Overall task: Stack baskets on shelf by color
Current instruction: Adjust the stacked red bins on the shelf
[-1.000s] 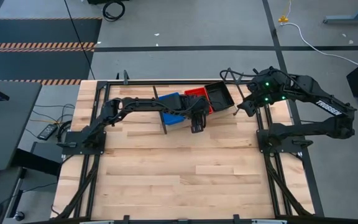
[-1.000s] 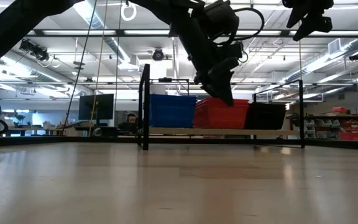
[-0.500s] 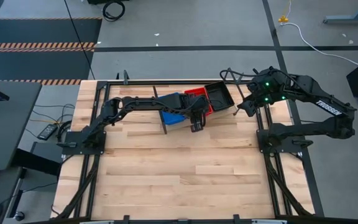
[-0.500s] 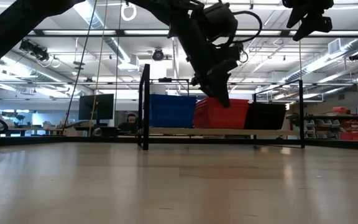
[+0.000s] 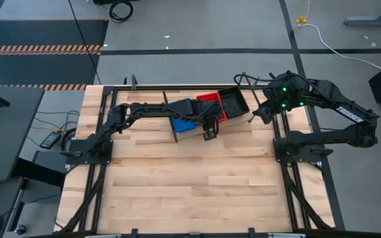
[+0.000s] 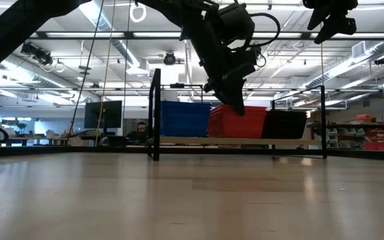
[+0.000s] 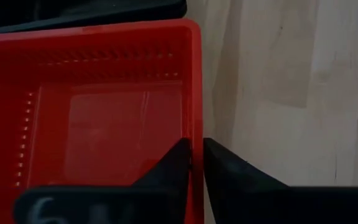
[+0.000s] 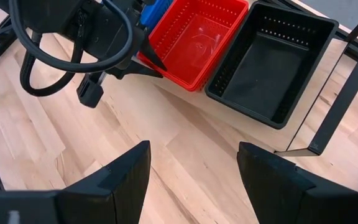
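Note:
The shelf (image 6: 239, 142) stands at the table's far middle and carries a blue basket stack (image 5: 182, 116), a red basket stack (image 5: 208, 100) and a black basket stack (image 5: 234, 100) side by side. My left gripper (image 5: 208, 131) is at the near side of the red basket (image 7: 104, 112), shut on its wall. My right gripper (image 8: 194, 165) is open and empty, held up above the table to the right of the shelf (image 5: 258, 118). My left gripper pinches the red basket's side wall (image 7: 194, 124) near a corner, one finger (image 7: 174, 163) inside the basket and one finger (image 7: 224, 163) outside. The fingers come from the table's left side, slanting down. The basket sits in the row on the shelf.
The shelf's black wire frame ends (image 6: 155, 113) stand at either side of the baskets. Black metal rails (image 5: 94, 178) run along the table's left and right sides. The bare wooden tabletop (image 5: 190, 185) stretches from the shelf to the near edge.
My left gripper has closed on the red basket's wall, staying in place. The baskets keep their places.

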Controlling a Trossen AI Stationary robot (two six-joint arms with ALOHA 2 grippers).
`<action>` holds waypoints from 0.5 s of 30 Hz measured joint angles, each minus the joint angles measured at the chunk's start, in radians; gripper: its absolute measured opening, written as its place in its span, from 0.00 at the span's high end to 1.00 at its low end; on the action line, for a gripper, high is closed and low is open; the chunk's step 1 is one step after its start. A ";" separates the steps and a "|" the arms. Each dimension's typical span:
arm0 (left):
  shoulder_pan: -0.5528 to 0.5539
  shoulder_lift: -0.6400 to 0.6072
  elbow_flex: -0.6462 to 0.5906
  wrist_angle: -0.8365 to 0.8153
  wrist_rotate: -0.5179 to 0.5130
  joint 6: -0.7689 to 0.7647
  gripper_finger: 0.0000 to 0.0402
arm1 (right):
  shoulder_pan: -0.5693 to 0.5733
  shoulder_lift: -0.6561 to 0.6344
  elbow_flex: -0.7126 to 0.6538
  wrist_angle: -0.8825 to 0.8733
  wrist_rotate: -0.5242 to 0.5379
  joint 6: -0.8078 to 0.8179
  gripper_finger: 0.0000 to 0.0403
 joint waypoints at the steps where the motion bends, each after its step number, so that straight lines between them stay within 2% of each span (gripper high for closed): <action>1: 0.000 0.000 0.000 0.000 0.000 0.000 0.88 | 0.000 0.000 0.000 0.000 0.000 0.000 0.39; 15: -0.002 -0.001 0.000 0.000 0.010 -0.071 0.90 | 0.000 0.000 0.000 0.000 0.000 0.000 0.39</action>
